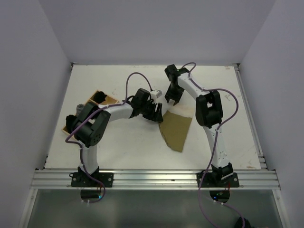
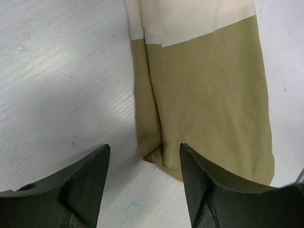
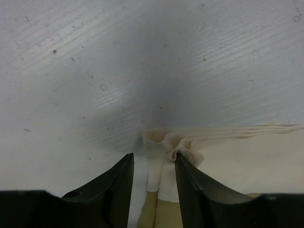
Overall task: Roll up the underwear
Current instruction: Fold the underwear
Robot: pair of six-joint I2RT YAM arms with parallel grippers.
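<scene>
The underwear (image 1: 175, 130) lies flat mid-table as a folded olive-khaki strip with a cream band at its far end. In the left wrist view the underwear (image 2: 209, 95) shows a lengthwise fold, and its near olive corner sits just ahead of my open left gripper (image 2: 145, 151). My left gripper (image 1: 157, 114) is at the cloth's near left corner. In the right wrist view the cream waistband (image 3: 247, 156) is puckered at its corner, which lies between the fingers of my open right gripper (image 3: 153, 159). My right gripper (image 1: 172, 100) points down at the far edge.
A shallow wooden box (image 1: 108, 99) stands at the left of the table, partly behind the left arm. An aluminium rail (image 1: 152, 178) runs along the near edge. White walls close in the table at the back and both sides.
</scene>
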